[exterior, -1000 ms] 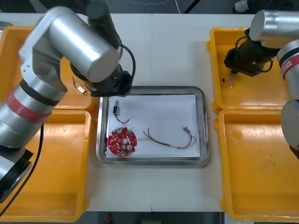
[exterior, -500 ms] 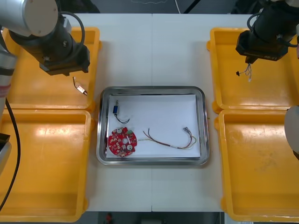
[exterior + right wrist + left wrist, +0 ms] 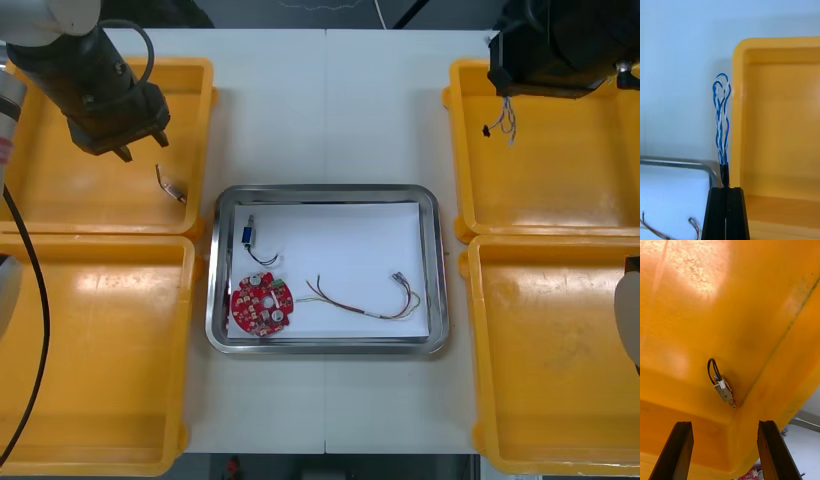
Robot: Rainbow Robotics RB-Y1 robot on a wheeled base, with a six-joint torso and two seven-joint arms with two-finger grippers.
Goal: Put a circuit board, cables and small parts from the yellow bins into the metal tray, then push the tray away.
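Front view, starting at the tray: what lies in it?

It sits mid-counter, white inside. A board lies in its near left corner. A black cable lies just beyond that, and a red and yellow cable stretches across the near right half.

And the blue and white cable?

It hangs from the right tool, above the left side of the far right bin. The right wrist view shows the fingers clenched on the cable's black end, with the twisted strands reaching out past them.

Where is the left tool?

Above the far left bin, released, its fingers spread and grasping nothing. A small part with a black loop lies on the bin floor, just right of the tool and apart from it.

And the near bins?

One flanks the tray on each side.
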